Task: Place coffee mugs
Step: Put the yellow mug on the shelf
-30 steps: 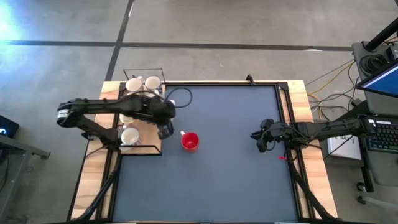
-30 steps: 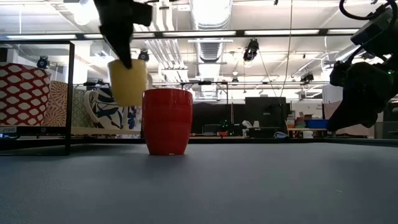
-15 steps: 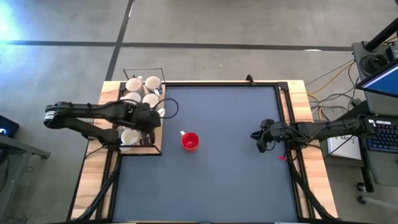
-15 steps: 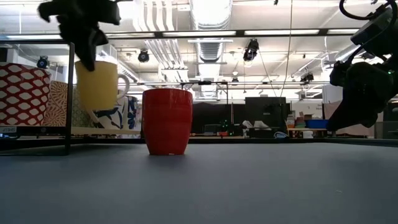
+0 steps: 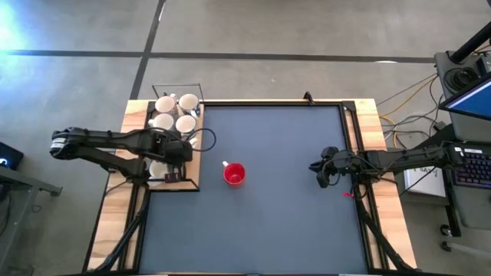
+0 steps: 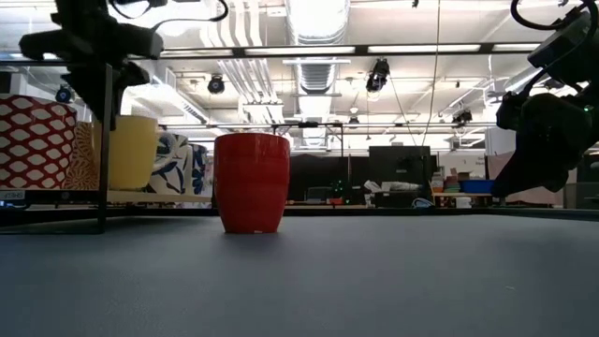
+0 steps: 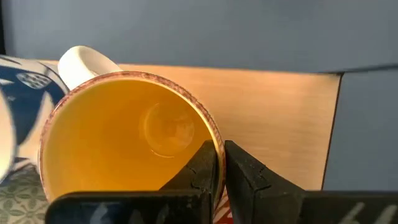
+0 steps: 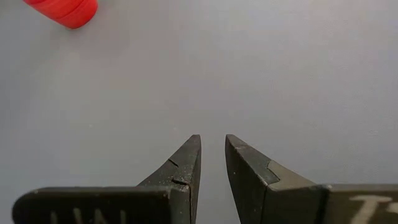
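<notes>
The left claw (image 7: 219, 163) pinches the rim of a yellow mug (image 7: 127, 134): one finger is inside the mug and the other finger is outside, with the wall between them. This mug has a yellow inside and a white handle (image 7: 86, 62). In the low view the yellow mug (image 6: 128, 151) is upright at the wooden tray (image 5: 189, 182), at the left side of the tabletop (image 5: 284, 222), and the left arm comes down on it from above. I cannot tell if its bottom touches the tray.

Just beside it stands a white mug with blue marks (image 6: 176, 162). A mug with a red and white pattern (image 6: 36, 141) is further to the left in that view. From above, four white mugs (image 5: 176, 113) stand close together at the far end of the tray, and one more white mug (image 5: 158, 169) shows partly under the left arm.

The red mug (image 5: 234, 174) stands upright on the dark tabletop, alone, near the tray but not touching it. In the right wrist view it (image 8: 65, 10) shows far from the fingers.

The right claw (image 8: 212, 159) waits near the right edge of the tabletop, well apart from all mugs. Its fingers are a little spread, with a narrow gap, and they hold nothing.
</notes>
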`<state>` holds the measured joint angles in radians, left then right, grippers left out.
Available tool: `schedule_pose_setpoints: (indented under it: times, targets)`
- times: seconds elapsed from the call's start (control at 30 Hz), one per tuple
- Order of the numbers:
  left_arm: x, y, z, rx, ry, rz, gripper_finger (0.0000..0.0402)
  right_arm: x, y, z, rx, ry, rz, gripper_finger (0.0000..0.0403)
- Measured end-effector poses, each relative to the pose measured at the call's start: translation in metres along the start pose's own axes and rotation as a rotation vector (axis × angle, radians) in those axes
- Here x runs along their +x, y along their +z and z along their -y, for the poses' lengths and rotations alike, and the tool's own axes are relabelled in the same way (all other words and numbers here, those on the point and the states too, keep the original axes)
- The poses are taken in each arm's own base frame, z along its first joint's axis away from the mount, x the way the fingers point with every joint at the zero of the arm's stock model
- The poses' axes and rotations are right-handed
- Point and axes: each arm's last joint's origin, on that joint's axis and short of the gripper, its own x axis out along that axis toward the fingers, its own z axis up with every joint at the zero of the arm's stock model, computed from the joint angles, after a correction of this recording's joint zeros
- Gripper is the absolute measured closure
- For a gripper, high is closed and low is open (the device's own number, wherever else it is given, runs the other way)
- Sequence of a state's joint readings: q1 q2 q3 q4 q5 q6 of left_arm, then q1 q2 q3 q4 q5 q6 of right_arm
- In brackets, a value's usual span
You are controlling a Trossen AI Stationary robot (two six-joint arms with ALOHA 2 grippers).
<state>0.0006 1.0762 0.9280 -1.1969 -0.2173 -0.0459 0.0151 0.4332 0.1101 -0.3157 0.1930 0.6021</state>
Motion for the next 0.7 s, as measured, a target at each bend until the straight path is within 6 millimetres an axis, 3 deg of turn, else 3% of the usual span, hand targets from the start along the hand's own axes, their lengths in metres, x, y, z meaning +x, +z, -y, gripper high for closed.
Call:
schedule_pose_setpoints:
  times: [0.4, 0.7]
  targets:
    - [0.0043, -0.0012, 0.0009, 0.007, -0.005, 0.020, 0.0394, 0.0000, 0.0000, 0.0000, 0.000, 0.000, 0.000, 0.0339]
    - [0.0041, -0.0013, 0.0006, 0.005, 0.001, 0.023, 0.0371, 0.0000, 0.0000, 0.0000, 0.000, 0.000, 0.000, 0.0339]
